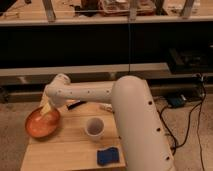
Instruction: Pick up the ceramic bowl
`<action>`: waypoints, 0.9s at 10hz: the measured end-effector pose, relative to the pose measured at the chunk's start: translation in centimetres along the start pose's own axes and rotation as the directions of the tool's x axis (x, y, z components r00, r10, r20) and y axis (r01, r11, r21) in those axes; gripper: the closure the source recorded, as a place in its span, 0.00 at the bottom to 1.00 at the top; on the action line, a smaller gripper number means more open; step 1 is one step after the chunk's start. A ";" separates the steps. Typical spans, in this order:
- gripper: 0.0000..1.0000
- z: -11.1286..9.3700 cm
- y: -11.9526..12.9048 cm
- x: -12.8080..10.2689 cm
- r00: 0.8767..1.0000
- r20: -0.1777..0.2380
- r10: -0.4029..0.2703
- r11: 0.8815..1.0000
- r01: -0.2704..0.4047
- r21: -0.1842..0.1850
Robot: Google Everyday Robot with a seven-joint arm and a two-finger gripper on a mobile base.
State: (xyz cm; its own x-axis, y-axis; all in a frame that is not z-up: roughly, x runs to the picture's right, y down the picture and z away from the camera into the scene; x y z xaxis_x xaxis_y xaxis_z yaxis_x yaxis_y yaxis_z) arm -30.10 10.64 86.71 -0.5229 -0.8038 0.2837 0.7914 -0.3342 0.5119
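— Camera view first: what does the bowl (42, 123) look like?

— Wide, shallow, shiny orange-brown with a darker rim. It sits at the left edge of the table (70, 147), left of the cup (94, 128).

— Where is your claw?

— My claw (48, 109) is down at the bowl's back rim. My arm (125, 110) covers part of the table.

— Anything else?

— A blue thing (108, 156) lies near the front edge. It looks like a sponge.
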 end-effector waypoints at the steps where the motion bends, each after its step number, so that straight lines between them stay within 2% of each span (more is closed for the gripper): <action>1: 0.01 0.0 0.1 0.1 1.000 0.016 0.000 1.000 0.000 -0.011; 4: 0.01 -0.1 -0.9 0.3 0.999 0.046 -0.013 1.000 0.014 -0.012; 9: 0.01 0.7 -1.5 1.3 0.995 0.076 -0.056 0.996 0.050 0.074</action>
State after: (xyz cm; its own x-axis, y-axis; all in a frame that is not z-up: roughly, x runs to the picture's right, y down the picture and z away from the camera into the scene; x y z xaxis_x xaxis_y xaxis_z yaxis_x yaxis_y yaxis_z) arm -32.19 10.42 86.91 -0.5891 -0.7438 0.3158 0.7385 -0.3369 0.5841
